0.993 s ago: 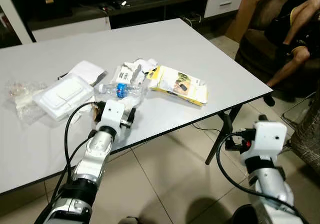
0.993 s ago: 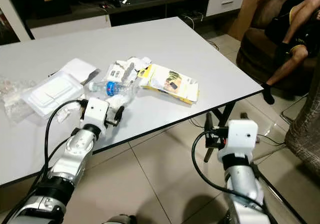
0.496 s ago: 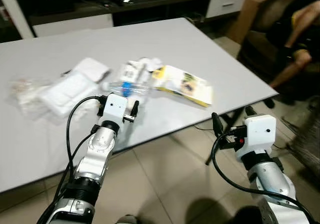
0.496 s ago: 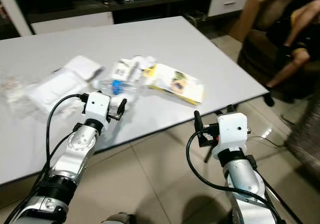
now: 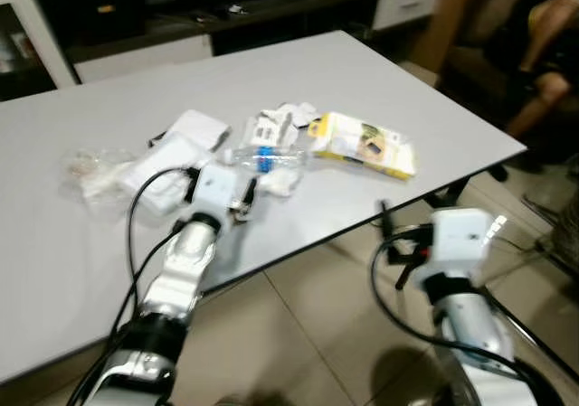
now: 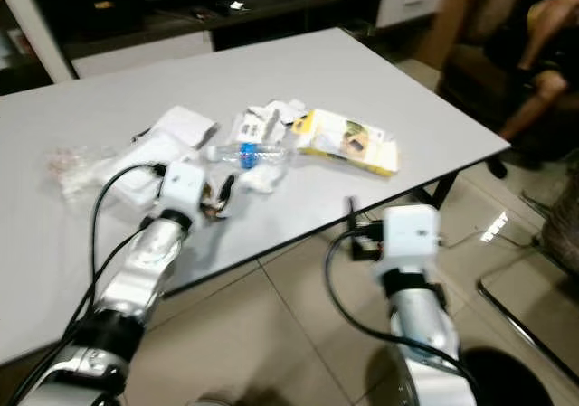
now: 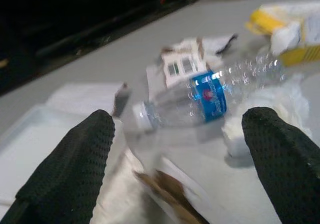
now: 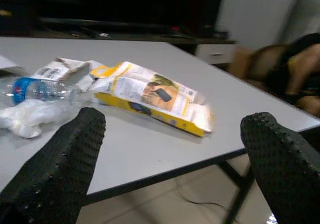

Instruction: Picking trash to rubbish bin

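Trash on the table is further right in view now: the left gripper, fingers spread and empty, is still short of the plastic bottle; right gripper waits, also spread.

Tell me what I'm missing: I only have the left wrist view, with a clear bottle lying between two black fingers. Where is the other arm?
Observer: The right end effector hangs off the table's near edge, over the tiled floor, fingers apart.
Operator: Is it aimed at anything?
Observer: Its wrist view looks along the tabletop at the yellow packet.
Operator: My view cuts that packet off. Where does it lie?
Observer: To the robot's right of the bottle, flat on the table.
Operator: Anyone nearby?
Observer: A person sits in a dark armchair beyond the table's right end.
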`<state>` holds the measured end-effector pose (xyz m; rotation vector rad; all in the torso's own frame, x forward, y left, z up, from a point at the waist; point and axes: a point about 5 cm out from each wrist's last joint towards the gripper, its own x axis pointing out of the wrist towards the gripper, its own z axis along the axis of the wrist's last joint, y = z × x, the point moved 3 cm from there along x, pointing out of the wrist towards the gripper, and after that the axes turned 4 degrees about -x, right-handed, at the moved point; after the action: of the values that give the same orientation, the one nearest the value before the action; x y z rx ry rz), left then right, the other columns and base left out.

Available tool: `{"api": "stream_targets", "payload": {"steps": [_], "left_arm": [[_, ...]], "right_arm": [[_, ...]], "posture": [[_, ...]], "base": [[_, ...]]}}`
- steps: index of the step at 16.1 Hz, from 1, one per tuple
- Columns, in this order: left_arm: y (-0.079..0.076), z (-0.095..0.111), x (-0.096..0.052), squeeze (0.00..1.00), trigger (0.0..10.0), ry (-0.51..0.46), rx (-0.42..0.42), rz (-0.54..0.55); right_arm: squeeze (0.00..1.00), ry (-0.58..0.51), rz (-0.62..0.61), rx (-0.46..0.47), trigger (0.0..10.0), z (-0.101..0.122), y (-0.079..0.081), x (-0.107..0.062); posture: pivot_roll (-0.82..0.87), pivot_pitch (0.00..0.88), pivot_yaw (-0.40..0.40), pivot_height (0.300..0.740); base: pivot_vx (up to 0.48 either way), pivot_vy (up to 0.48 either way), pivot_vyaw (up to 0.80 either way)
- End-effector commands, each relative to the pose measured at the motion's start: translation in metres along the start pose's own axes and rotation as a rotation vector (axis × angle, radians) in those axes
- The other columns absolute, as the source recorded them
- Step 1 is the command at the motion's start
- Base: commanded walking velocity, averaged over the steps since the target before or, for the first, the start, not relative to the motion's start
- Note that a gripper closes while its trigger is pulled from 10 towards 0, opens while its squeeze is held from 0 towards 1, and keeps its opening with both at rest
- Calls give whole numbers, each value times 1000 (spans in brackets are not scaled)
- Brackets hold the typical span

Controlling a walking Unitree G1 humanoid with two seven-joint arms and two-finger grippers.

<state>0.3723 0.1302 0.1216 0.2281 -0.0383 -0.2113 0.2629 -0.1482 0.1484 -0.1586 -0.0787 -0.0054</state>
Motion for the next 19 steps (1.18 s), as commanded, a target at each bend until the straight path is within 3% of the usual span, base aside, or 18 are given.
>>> {"api": "stream_targets", "payload": {"steps": [1,10,19], "left_arm": [[7,-4,-4,0,10000,10,19,5],[-9,9,4,0,10000,-21,-7,-54],[-27,15,9,0,10000,-45,-52,-119]], "right_arm": [[0,-30,-6,15,10000,8,4,2],[0,-38,-38,9,10000,8,5,4],[0,-24,-118,42,10000,4,-7,0]], "posture": [[120,77,1,740],[114,72,6,740],[96,67,3,740]], "base": [[0,0,800],[0,0,800],[0,0,0]]}}
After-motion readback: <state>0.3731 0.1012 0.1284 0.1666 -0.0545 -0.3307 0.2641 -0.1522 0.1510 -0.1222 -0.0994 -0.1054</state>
